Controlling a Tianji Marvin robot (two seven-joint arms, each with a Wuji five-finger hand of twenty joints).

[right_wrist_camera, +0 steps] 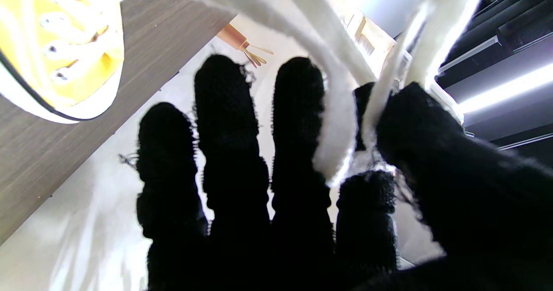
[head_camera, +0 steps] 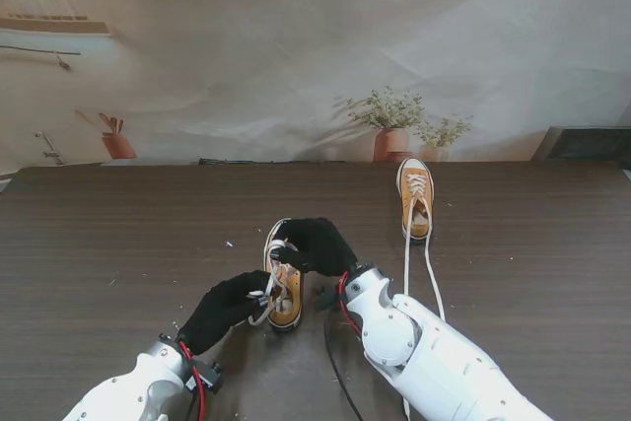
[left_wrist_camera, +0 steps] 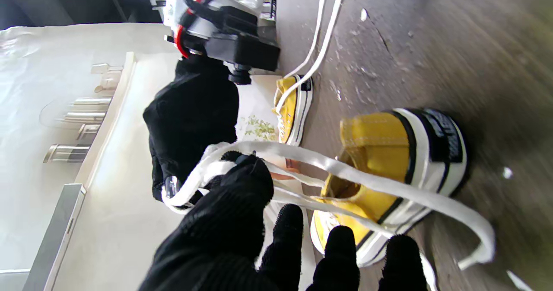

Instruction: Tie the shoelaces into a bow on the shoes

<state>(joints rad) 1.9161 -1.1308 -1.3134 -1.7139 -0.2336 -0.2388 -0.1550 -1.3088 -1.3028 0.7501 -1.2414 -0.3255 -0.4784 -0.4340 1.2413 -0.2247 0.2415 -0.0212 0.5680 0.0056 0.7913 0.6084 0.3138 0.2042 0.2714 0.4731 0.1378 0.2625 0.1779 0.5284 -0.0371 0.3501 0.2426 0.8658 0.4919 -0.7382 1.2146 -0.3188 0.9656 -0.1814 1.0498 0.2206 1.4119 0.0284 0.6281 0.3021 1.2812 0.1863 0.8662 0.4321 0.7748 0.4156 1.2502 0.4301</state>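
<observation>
Both hands crowd the near shoe (head_camera: 285, 288). At two o'clock, the second shoe (head_camera: 416, 199) trails laces (head_camera: 431, 278) toward me (beside the right arm); nine o'clock lies bare table (head_camera: 108, 244).

**Soft daylight from the stand, glare and blur at the wrists**

The stand view is evenly lit and fairly sharp; the dark brown wood-grain table (head_camera: 108, 244) shows a pale sheen at its near middle, between the arms, and shadows under the arms are faint. The crumpled white backdrop sheet (head_camera: 296, 46) looks washed out and hazy.

In the left wrist view the tabletop smears into motion blur toward one edge, while the yellow canvas shoe with white rubber sole (left_wrist_camera: 389, 170) stays reasonably crisp.

The right wrist view is strongly backlit: the black knitted glove fingers (right_wrist_camera: 229, 122) read as near silhouettes, the flat white shoelace (right_wrist_camera: 328, 122) is overexposed and out of focus, and a bright light strip (right_wrist_camera: 505, 87) flares.
</observation>
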